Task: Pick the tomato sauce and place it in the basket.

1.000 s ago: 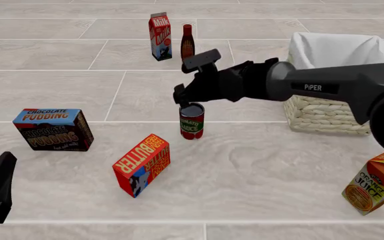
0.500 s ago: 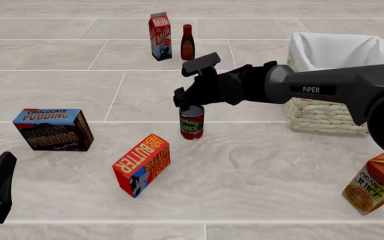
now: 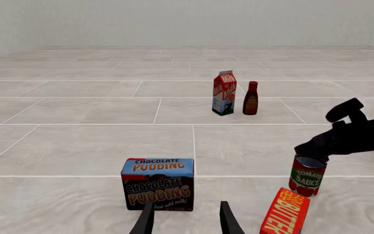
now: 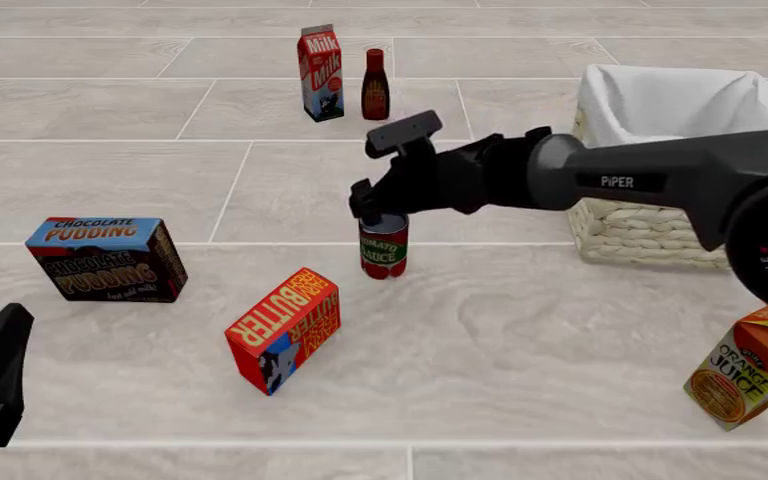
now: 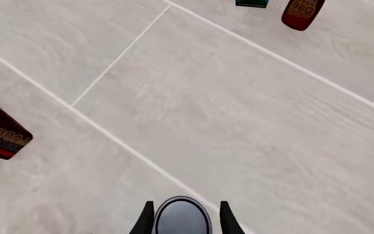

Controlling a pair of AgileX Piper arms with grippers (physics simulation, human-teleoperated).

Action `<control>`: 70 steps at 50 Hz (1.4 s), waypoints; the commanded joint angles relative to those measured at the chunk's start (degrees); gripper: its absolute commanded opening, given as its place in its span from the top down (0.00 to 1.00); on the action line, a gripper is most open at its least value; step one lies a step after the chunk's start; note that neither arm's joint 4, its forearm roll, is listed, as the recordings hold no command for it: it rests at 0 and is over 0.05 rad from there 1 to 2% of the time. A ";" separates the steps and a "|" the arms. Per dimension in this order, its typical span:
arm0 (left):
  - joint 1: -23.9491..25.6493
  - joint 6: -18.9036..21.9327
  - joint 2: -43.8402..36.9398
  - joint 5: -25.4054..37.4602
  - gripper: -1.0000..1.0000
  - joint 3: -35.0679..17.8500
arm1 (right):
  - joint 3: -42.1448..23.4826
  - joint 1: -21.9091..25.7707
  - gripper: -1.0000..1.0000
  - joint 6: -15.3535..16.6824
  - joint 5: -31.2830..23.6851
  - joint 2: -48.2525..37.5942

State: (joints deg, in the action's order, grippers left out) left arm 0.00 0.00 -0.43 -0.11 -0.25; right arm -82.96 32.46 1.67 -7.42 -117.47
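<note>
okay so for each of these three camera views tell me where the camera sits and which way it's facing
Front view: fixed above and behind the arms, looking forward and down over the table; shows the right gripper at the tomato sauce, basket beyond.
Left wrist view: low behind the left gripper, facing the chocolate pudding box.
Right wrist view: behind the right gripper, looking down onto the can's grey top.
Shared: the front and left wrist views both show the milk carton.

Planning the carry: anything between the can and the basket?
Nothing visible. The can stands upright under the right pincer, whose fingers flank its top. The floor between it and the basket shows bare tile; the butter box and juice carton sit nearer the camera.
</note>
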 commanded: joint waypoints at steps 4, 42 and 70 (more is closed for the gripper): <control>0.00 0.00 0.00 0.00 0.00 0.00 | -0.11 -0.04 0.00 -0.06 0.10 -0.84; 0.00 0.00 0.00 0.00 0.00 0.00 | -0.23 0.67 0.00 -0.62 0.22 -1.74; 0.00 0.00 0.00 0.00 0.00 0.00 | -0.85 0.28 0.00 -0.49 0.33 -3.05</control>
State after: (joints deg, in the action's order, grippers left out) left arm 0.00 0.00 -0.43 -0.11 -0.25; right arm -83.57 32.80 1.17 -7.11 -120.07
